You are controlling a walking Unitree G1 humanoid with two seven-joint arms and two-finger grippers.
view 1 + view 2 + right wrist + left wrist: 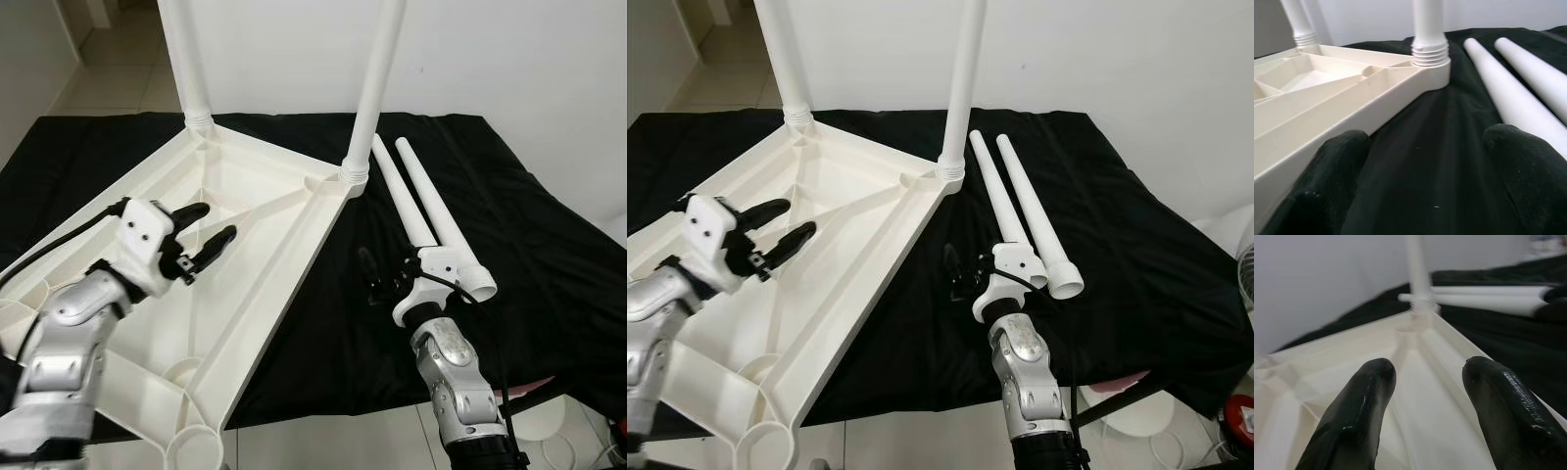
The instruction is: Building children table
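My left gripper (209, 235) hovers wide apart over the upturned tabletop (250, 211); my right gripper (955, 274), fingers spread, sits on the black cloth (1136, 255) beside two loose legs (1004, 201).

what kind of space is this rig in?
Probably a room in a home, used as an assembly spot: plain white wall, tiled floor, and a black cloth spread under an upturned white tabletop.
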